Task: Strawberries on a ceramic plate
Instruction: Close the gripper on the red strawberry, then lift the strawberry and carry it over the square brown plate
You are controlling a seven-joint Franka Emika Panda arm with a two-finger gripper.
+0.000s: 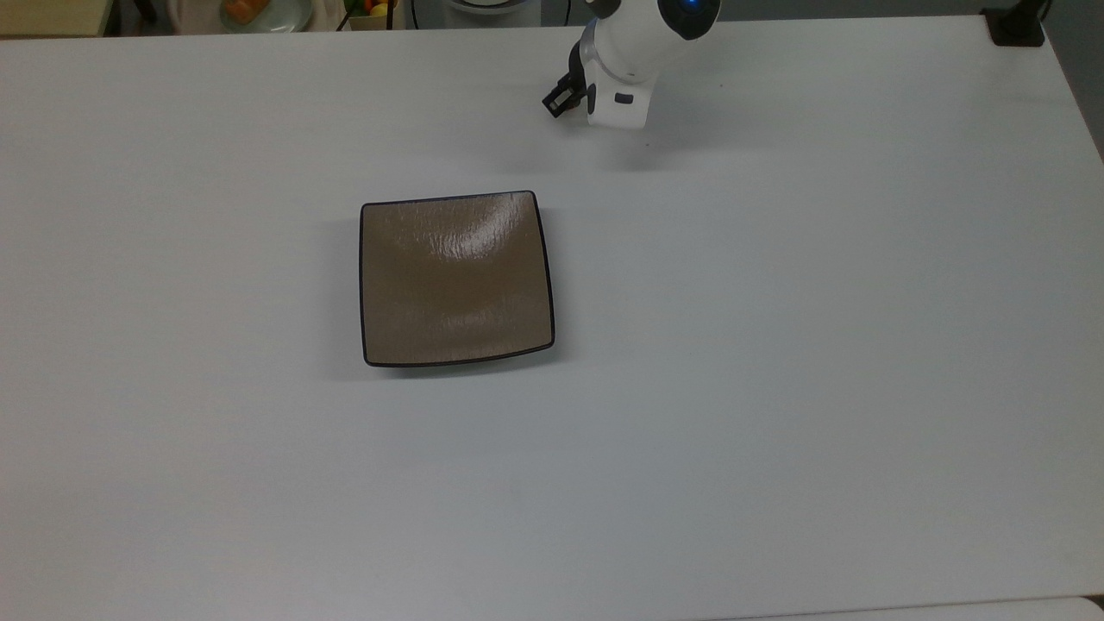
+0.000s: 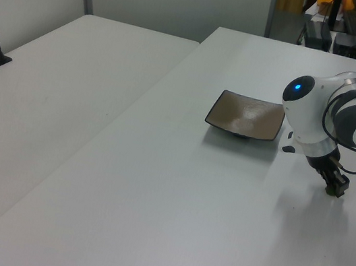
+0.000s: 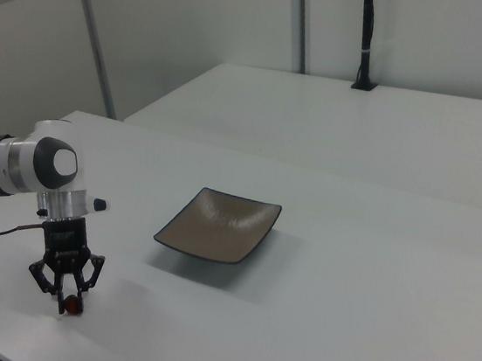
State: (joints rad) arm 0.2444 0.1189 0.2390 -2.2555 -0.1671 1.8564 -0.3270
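The square glossy brown ceramic plate [image 1: 455, 278] lies bare on the white table, left of middle in the top view; it also appears as the plate [image 2: 246, 115] and the plate [image 3: 220, 224]. My gripper [image 3: 67, 293] is down at the table near the right view's lower left, well apart from the plate. It is closing with its dark fingers on either side of the tiny red strawberry [image 3: 73, 305]. In the top view the gripper [image 1: 565, 97] is near the far edge and the white hand hides the strawberry. In the left view the gripper [image 2: 335, 188] touches down right of the plate.
A round pale dish with orange food [image 1: 254, 10] sits beyond the table's far edge in the top view. A black post base [image 1: 1018, 26] stands at the table's far right corner there. A second white table [image 2: 56, 85] adjoins in the left view.
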